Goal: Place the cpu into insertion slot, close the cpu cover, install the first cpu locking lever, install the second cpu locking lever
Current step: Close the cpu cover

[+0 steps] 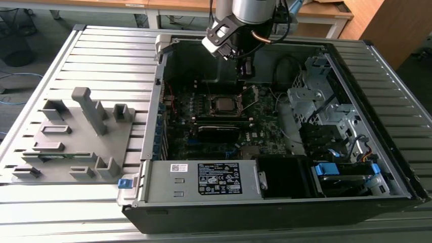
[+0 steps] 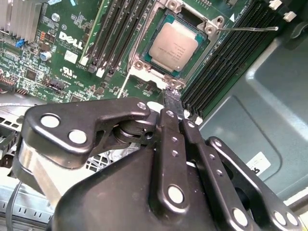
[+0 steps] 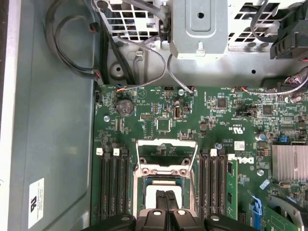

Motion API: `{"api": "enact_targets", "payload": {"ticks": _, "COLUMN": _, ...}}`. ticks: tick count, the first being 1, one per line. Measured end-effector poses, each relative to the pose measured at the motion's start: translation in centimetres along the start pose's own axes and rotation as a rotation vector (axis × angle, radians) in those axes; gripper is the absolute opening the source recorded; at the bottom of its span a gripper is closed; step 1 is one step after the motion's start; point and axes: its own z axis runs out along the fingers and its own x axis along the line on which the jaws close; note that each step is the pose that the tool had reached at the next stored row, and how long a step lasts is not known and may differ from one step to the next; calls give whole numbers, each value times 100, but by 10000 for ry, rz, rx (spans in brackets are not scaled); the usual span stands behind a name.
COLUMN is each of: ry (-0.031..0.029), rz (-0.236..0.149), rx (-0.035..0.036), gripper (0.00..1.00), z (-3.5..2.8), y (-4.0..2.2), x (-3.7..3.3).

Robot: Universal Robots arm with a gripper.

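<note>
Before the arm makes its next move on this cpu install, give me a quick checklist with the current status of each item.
1. cpu lying flat in the insertion slot: ok.
2. cpu cover closed: not ok, it stands raised.
3. Locking lever latched: not ok, it sticks out sideways from the slot.
4. Other lever: cannot tell.
5. gripper free: ok, shut and holding nothing.
</note>
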Motion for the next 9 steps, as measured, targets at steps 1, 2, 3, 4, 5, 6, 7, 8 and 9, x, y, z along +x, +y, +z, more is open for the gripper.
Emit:
{"api": "enact_targets", "payload": {"ticks": 1, "ry": 0, "rz": 0, "rx": 0, "gripper": 11, "z": 0, "y": 0, "x": 0}}
{"api": "enact_targets", "payload": {"ticks": 2, "ry": 0, "rz": -1, "rx": 0, "gripper": 11, "z": 0, "y": 3, "x": 0}}
{"api": "enact_targets", "payload": {"ticks": 3, "ry": 1, "rz": -2, "rx": 0, "gripper": 11, "z": 2, "y": 16, "x": 0}}
{"api": "enact_targets", "payload": {"ticks": 4, "ry": 1, "rz": 0, "rx": 1, "gripper": 11, "z": 3, "y": 38, "x": 1}}
{"api": "enact_targets", "payload": {"ticks": 5, "ry": 1, "rz": 0, "rx": 2, "gripper": 11, "z": 5, "y": 64, "x": 0}}
{"api": "enact_targets", "payload": {"ticks": 6, "ry": 1, "rz": 0, "rx": 3, "gripper": 11, "z": 6, "y": 90, "x": 0}}
{"api": "enact_targets", "payload": {"ticks": 7, "ry": 1, "rz": 0, "rx": 3, "gripper": 11, "z": 8, "y": 116, "x": 1}}
{"api": "enact_targets", "payload": {"ticks": 8, "ry": 0, "rz": 0, "rx": 4, "gripper": 11, "z": 9, "y": 143, "x": 1}}
{"api": "enact_targets", "payload": {"ticks": 9, "ry": 1, "rz": -1, "rx": 4, "gripper": 11, "z": 11, "y": 168, "x": 1}}
